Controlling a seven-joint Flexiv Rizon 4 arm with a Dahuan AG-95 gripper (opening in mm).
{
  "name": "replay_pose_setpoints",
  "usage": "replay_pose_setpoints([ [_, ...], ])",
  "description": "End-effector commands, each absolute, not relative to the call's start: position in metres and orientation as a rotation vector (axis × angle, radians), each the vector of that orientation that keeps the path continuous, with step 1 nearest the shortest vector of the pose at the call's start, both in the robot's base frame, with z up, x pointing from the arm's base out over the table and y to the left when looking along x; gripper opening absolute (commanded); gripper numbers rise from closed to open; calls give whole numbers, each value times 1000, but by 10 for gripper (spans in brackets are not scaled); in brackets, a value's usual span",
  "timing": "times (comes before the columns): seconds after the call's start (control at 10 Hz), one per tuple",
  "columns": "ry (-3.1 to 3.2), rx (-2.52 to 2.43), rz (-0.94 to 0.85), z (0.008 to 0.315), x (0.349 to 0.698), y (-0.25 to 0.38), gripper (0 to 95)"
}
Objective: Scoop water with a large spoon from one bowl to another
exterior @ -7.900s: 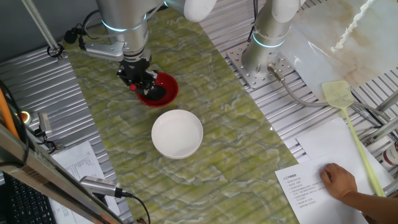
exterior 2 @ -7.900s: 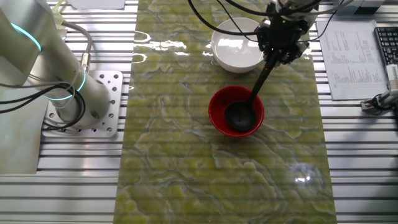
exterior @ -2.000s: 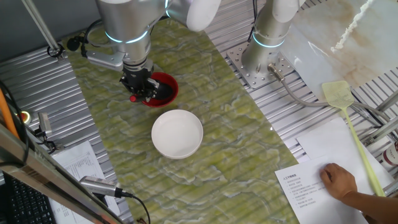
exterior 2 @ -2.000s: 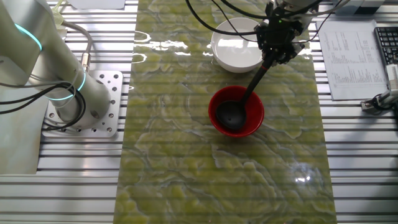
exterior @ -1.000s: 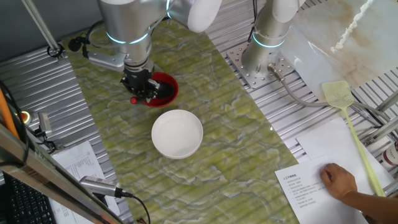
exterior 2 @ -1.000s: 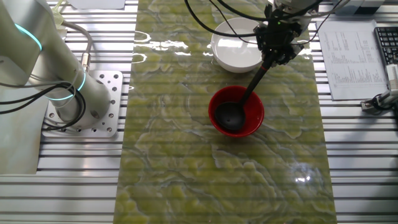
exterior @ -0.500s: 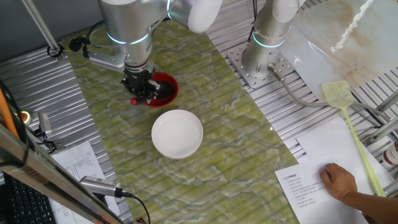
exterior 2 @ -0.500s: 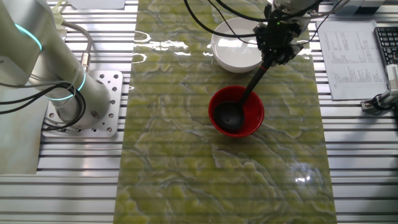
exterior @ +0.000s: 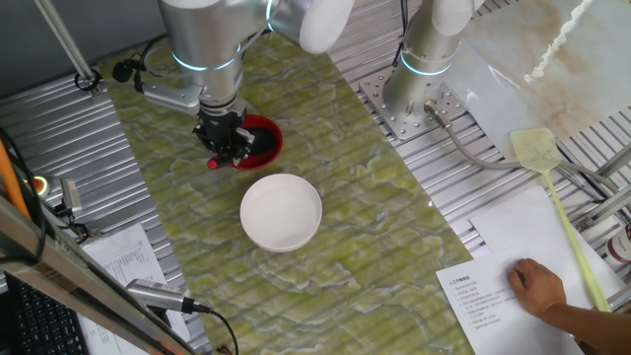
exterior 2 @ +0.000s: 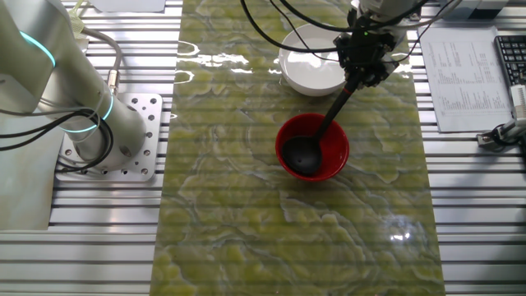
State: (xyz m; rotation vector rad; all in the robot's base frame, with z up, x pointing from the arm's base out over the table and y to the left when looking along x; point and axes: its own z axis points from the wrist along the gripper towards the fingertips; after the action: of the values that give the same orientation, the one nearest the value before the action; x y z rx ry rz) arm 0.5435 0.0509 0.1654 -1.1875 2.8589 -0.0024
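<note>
The gripper [exterior 2: 365, 67] is clamped on the upper handle of the large spoon [exterior 2: 322, 135], whose black scoop sits low inside the small red bowl [exterior 2: 312, 147]; the handle slants up toward 1 o'clock in the other fixed view, and its red tip shows just below the gripper in one fixed view. Taking that other view from near to far: the bare green mat [exterior 2: 296, 238] lies nearest, the red bowl sits at centre, and the wider white bowl [exterior 2: 311, 59] stands just beyond it at 12 o'clock, near but apart. The gripper hangs beside the white bowl's right edge. Whether the scoop carries water, or how much lies in either bowl, cannot be made out. Judged from the scoop's place, this is the scooping end of a transfer: the scoop is down in the red bowl, and what remains is to lift the spoon clear and pour into the white bowl.
</note>
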Motion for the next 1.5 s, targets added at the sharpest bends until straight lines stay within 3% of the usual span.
replay_pose_setpoints([
  [0.1,2855,-1191,2,166,543,51,190],
  [0.7,2854,-1177,10,164,543,52,190],
  [0.8,2851,-1177,11,163,543,52,380],
  [1.5,2842,-1173,36,164,544,53,380],
])
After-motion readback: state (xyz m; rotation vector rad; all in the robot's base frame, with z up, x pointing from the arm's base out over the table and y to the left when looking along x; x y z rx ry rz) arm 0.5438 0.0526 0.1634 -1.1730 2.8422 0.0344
